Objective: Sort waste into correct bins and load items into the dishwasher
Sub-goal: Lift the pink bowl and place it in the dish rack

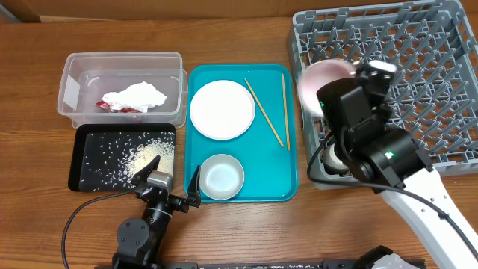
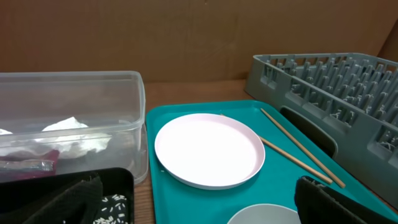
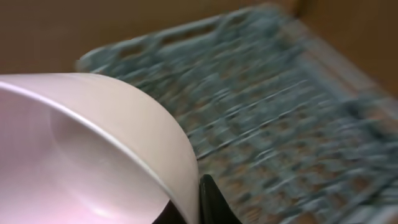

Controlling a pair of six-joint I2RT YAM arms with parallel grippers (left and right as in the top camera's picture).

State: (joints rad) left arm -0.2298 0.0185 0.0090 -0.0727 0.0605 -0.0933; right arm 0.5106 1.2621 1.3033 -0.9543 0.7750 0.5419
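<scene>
My right gripper (image 1: 340,75) is shut on the rim of a pink bowl (image 1: 323,81) and holds it tilted over the left edge of the grey dish rack (image 1: 418,45); the bowl (image 3: 93,143) fills the right wrist view, blurred rack (image 3: 280,124) behind. My left gripper (image 1: 173,188) is open and empty, low at the teal tray's front left, beside a small white bowl (image 1: 221,178). A white plate (image 1: 222,109) and two chopsticks (image 1: 273,112) lie on the teal tray. The clear tub (image 1: 123,90) holds a white napkin (image 1: 134,96) and red wrapper (image 1: 112,106). Rice (image 1: 142,158) lies in the black tray (image 1: 82,161).
The teal tray (image 1: 287,179) sits in the middle between the bins and the rack. A white cup (image 1: 336,161) shows under my right arm by the rack's front left corner. Black cables run along the table's front edge.
</scene>
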